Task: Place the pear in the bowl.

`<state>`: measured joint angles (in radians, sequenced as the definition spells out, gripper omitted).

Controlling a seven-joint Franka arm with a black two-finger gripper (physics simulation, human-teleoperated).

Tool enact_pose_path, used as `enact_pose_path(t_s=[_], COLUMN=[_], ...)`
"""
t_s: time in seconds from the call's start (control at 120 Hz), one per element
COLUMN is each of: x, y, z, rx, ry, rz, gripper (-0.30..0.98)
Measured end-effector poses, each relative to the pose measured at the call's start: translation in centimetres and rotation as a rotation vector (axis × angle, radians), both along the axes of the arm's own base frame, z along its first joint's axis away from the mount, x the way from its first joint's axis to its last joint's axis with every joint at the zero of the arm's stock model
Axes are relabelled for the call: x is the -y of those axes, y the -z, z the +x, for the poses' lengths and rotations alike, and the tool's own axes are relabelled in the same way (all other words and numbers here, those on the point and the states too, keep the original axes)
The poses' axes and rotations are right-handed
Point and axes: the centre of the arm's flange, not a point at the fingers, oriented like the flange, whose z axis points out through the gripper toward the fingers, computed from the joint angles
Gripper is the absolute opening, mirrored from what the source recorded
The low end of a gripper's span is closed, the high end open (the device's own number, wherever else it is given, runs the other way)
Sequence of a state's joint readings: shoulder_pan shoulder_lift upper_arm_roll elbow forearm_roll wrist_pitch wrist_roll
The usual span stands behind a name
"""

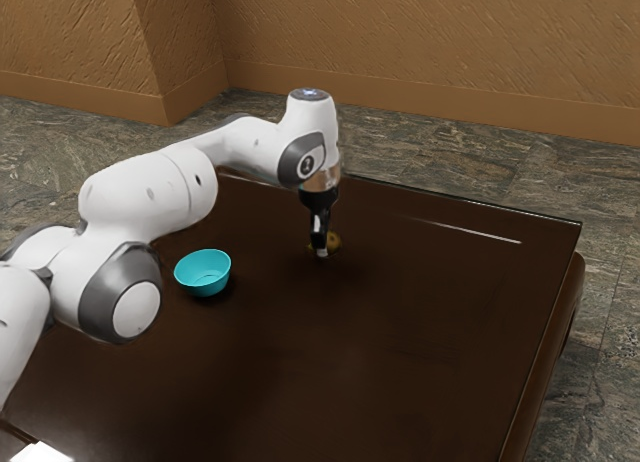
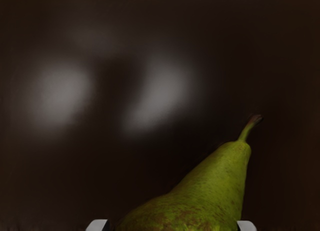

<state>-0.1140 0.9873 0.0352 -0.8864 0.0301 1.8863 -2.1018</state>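
- Exterior view: the gripper (image 1: 320, 250) is held low over the dark table (image 1: 400, 352), pointed down; whether it is open or clamped cannot be told.
- The pear (image 1: 333, 242) is seen at its tip, outside the bowl.
- Toward the exterior view's left, the turquoise bowl (image 1: 205, 286) is placed upright, well apart.

Both views inspected: no text, label, brand, number or sign can be read on any surface.
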Motion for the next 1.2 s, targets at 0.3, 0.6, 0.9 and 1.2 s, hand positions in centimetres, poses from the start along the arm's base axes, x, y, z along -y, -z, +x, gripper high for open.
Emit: enact_pose_path(t_s=[0.3,0.6,0.9,1.2], x=[-17.0,-27.1,-24.2,-21.7], y=[-9.9,-4.8,-4.5,-6.5], z=[-6.6,-11.9,-11.7,-11.7], rx=[-0.014,-0.087,-0.042,-0.007], ry=[-0.258,-0.422,-0.392,-0.357], rz=[0.012,-0.004,-0.022,-0.022], gripper=[0.16,0.2,0.33,0.56])
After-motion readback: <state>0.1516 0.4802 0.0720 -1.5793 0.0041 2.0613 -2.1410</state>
